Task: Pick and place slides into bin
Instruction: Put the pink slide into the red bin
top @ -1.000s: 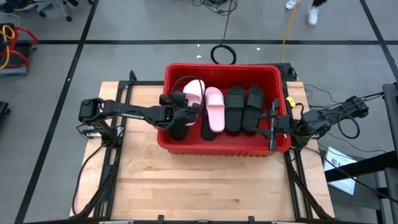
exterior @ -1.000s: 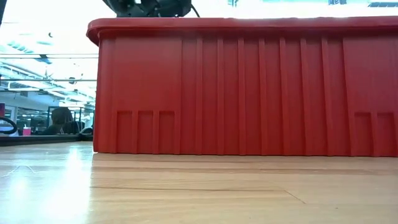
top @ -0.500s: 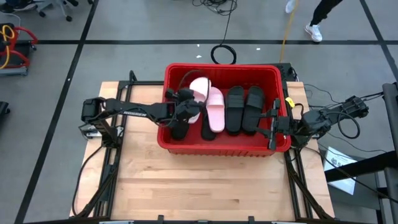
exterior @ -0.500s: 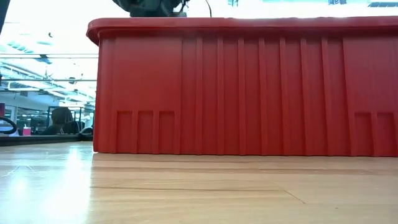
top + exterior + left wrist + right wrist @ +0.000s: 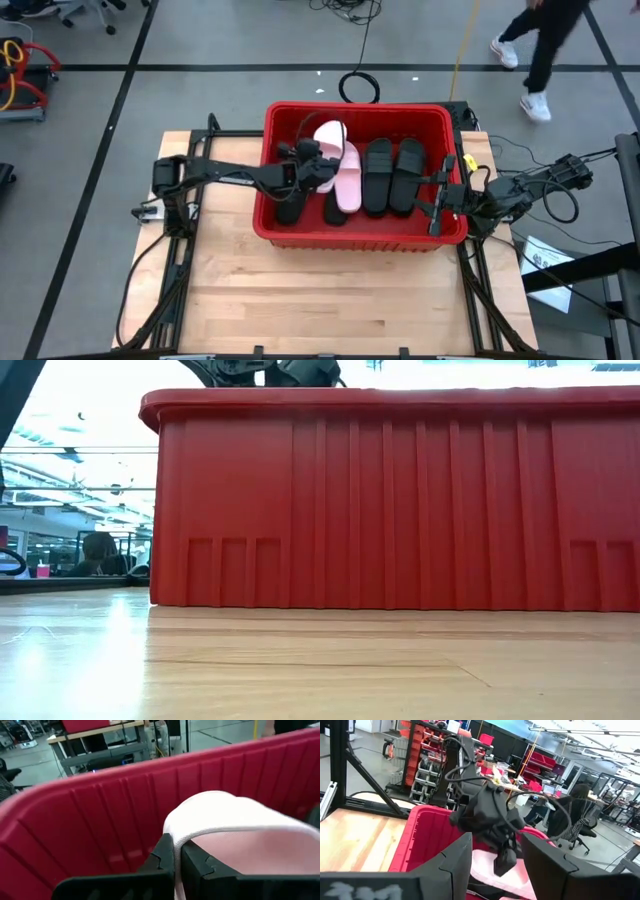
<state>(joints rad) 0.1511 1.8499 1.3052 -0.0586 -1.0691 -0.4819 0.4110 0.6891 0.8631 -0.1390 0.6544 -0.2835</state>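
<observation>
The red bin (image 5: 355, 108) stands at the table's far middle; the low view shows its near wall (image 5: 400, 500). In it lie a pale pink slide (image 5: 347, 185), two black slides (image 5: 377, 178) (image 5: 410, 172) to its right, and more black ones (image 5: 288, 208) at the near left. My left gripper (image 5: 318, 170) reaches over the bin's left part, shut on a second pale pink slide (image 5: 331, 140). My right gripper (image 5: 440, 198) stands open at the bin's right rim, touching nothing. My left gripper pinches the pink slide's edge (image 5: 176, 839) between its two fingers (image 5: 162, 857); which end of the slide that is, I cannot tell. The fingers come nearly level from the table's left. The slide is lifted clear, inside the bin's walls, above the slides lying there.
Bare wooden tabletop (image 5: 330, 300) lies in front of the bin. Cables (image 5: 357, 88) run on the floor behind the bin. A person (image 5: 540, 50) walks on the floor beyond the table's far right. My left arm (image 5: 270, 372) shows above the bin's rim in the low view.
My left gripper has gone toward the table's right edge over the bin, staying shut on the pink slide. The slide has travelled with it, from the bin's left part to above the other pink slide. My right gripper has rolled slightly in place.
</observation>
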